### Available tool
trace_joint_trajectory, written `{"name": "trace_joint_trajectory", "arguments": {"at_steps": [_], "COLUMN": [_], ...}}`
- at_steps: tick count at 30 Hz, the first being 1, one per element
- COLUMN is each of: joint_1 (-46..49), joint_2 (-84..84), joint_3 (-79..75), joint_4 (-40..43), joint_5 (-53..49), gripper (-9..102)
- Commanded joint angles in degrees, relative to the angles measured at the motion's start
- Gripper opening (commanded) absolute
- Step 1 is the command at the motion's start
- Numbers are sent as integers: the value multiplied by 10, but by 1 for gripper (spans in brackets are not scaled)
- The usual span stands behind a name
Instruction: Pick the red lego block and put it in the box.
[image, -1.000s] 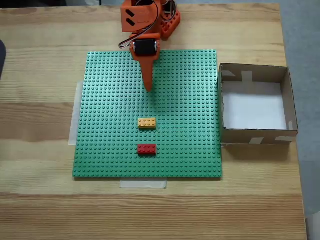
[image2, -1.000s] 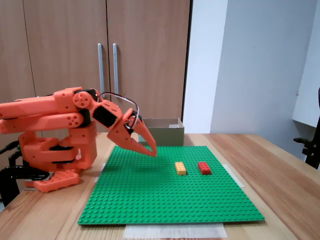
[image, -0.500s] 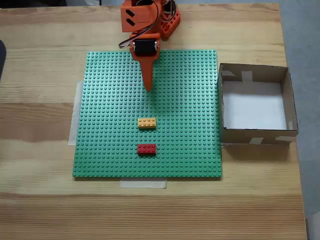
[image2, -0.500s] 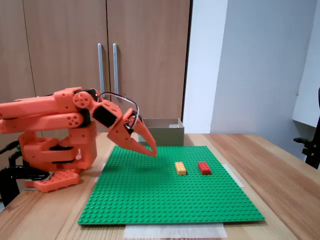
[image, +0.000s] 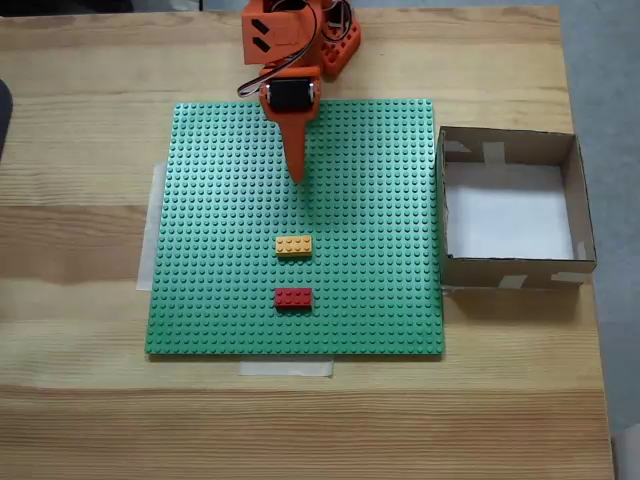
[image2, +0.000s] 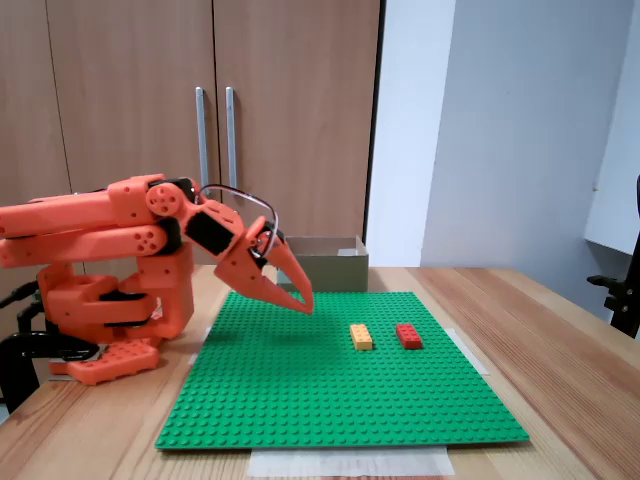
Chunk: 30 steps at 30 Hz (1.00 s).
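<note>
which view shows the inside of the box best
The fixed view from above: the box is seen straight down, its white bottom and four walls all visible, nothing inside. In the fixed view from the side, the box sits behind the hand, showing just its outer wall and rim.

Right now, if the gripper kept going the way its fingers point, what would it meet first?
Probably the green baseplate: the gripper slants downward, tips just above the studs. Along that line in the top-down fixed view lies the yellow-orange brick, then the red lego block.
</note>
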Motion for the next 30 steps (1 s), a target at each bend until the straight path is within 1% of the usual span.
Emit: {"name": "trace_joint_trajectory", "arguments": {"at_steps": [1,25,30], "joint_1": [3,4,5], "joint_2": [4,-8,-74], "joint_3": [1,-4,-69], "joint_4": [0,-4,17], "joint_5": [-3,1,40], "gripper": [-1,-1,-1]}}
